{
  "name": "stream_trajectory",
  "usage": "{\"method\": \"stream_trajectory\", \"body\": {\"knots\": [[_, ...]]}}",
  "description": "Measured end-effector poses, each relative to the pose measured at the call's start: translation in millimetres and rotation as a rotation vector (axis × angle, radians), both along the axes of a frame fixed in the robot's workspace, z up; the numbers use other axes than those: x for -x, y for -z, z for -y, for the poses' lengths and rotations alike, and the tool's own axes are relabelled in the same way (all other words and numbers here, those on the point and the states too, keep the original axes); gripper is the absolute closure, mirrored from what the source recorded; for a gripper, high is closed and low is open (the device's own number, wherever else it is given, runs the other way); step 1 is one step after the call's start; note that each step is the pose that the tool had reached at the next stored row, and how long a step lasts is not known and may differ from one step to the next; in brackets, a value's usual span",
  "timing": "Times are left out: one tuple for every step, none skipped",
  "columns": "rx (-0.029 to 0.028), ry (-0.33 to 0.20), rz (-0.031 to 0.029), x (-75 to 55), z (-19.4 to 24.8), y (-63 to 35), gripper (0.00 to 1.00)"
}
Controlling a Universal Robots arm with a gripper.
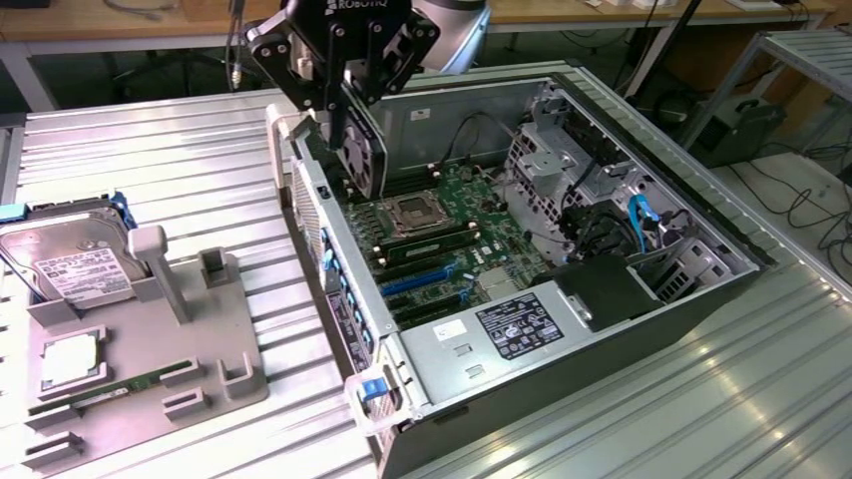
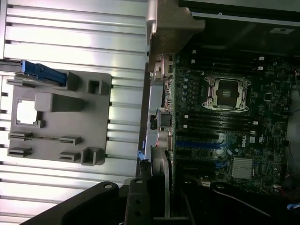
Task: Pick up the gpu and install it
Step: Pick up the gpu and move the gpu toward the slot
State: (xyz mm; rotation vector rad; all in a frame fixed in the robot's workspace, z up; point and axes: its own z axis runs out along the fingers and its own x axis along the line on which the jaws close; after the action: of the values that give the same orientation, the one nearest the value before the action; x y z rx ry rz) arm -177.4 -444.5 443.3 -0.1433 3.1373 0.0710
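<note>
I have the gpu (image 1: 362, 150) pinched upright in the hand (image 1: 349, 100), hanging over the open computer case (image 1: 560, 409), with its motherboard (image 1: 473, 205) below the hand. Pickup looks done and seating remains, I judge. The hand reads ROBOTIQ; the board seemingly DELL.

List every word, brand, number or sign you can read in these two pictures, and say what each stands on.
"ROBOTIQ": on the body of the gripper, partly cut off by the picture's top edge.
"DELL": on the motherboard, printed sideways beside the blue slots.
White label on the hard drive: print too small to read.
Dark label on the silver box in the case: too small to read.
</note>
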Motion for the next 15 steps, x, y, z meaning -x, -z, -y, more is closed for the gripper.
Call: {"method": "stream_trajectory", "body": {"knots": [[-0.0001,-0.001,0.0001,-0.8,0.0,0.1,0.73],[-0.0001,-0.001,0.0001,-1.4,0.0,0.1,0.73],[0.0,-0.002,0.0,-2.2,0.0,0.1,0.73],[-0.0001,-0.003,0.0001,-2.8,0.0,0.1,0.73],[-0.0001,-0.003,0.0001,-3.6,0.0,0.1,0.73],[0.0,-0.004,0.0,-4.3,0.0,0.1,0.73],[0.0,-0.005,0.0,-4.9,0.0,0.1,0.73],[0.0,-0.005,0.0,-5.7,0.0,0.2,0.73],[-0.0001,-0.006,0.0001,-6.4,0.0,0.2,0.73],[-0.0001,-0.007,0.0001,-7.1,0.0,0.2,0.73],[-0.0001,-0.008,0.0001,-7.9,0.0,0.2,0.73],[0.0,-0.009,0.0001,-8.7,0.0,0.2,0.73],[-0.0001,-0.009,0.0001,-9.4,0.0,0.3,0.73],[-0.0001,-0.01,0.0001,-10.1,0.0,0.3,0.73],[-0.0001,-0.011,0.0001,-10.8,0.0,0.3,0.73]]}}
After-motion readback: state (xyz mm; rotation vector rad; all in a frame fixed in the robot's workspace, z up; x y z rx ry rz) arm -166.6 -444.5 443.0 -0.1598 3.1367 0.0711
